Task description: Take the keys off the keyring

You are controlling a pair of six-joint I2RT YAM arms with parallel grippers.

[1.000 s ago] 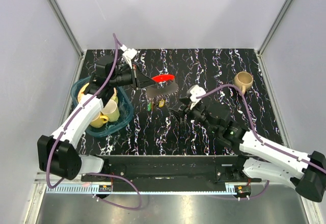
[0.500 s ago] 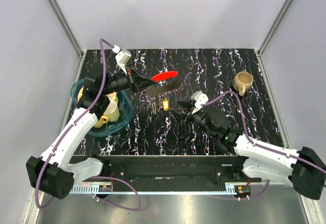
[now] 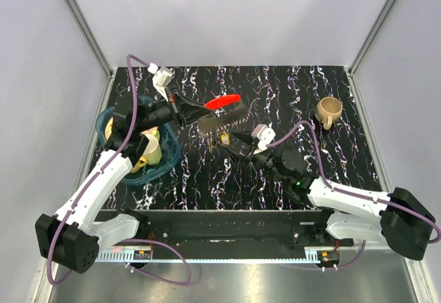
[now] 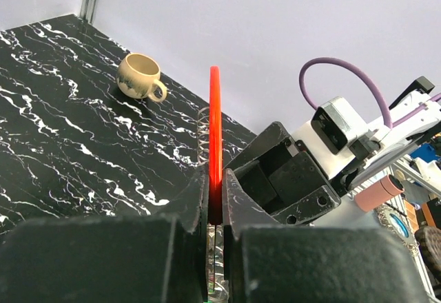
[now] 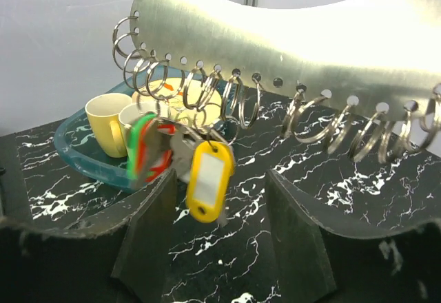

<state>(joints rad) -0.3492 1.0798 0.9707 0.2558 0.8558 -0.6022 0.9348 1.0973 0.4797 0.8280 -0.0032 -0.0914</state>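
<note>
in the middle of the black marbled table (image 3: 289,89), a little left of centre in the overhead view, the left gripper (image 3: 195,116) is clamped on the keyring (image 3: 224,119) and holds it up off the surface. from above, the keyring reads as a grey metal strip. its long axis runs from that gripper out to the right and slightly up the frame. the red piece (image 3: 222,101) sits just above it, pointing the same way. the keys (image 3: 220,138) are only a small coloured cluster under the strip's lower edge, too tiny there to sort out.

the right wrist view gives what the overhead cannot. there the strip is a curved plate sweeping across the top of the frame, with a row of holes along its lower edge and split rings through them. the keys hang straight down from rings near the left end, bunched and partly blurred. green and red show among them, with a yellow tag (image 5: 209,179) in front. the right gripper (image 5: 220,178) is partly open just below the bunch and grips nothing. a teal basin (image 5: 79,160) holding yellow mugs sits behind, at the left.

the left wrist view shows the red piece edge-on, a thin upright line pinched between the fingers. a tan mug (image 4: 140,77) stands well beyond, in the upper left.
</note>
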